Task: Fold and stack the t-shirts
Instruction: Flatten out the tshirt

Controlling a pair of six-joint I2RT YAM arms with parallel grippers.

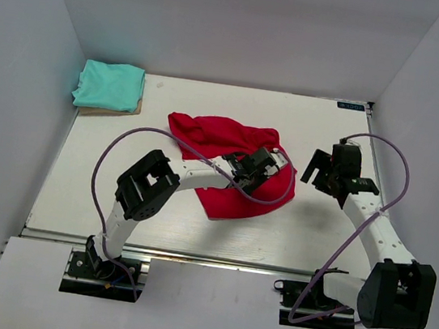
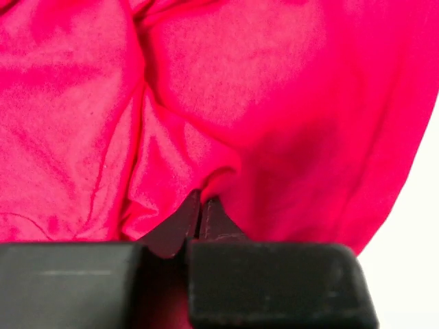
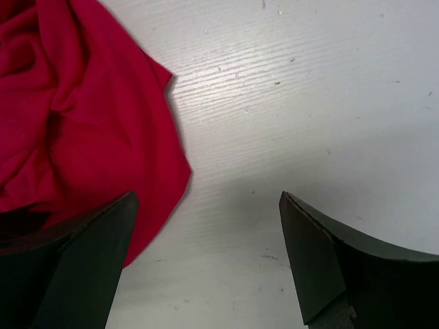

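Wrinkles radiate where left jaws pinch soft red t-shirt [image 2: 260, 103].

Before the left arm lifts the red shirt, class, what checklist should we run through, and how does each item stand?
1. Left jaws shut on a fold of the red t-shirt: ok.
2. Right jaws open and empty: ok.
3. Right jaws placed over cloth: not ok, mostly above bare table beside the shirt's edge.
4. Red t-shirt lying flat: not ok, crumpled.
5. Teal t-shirt folded, far-left corner, apart from both arms: ok.
6. Grip holds a single layer: cannot tell.
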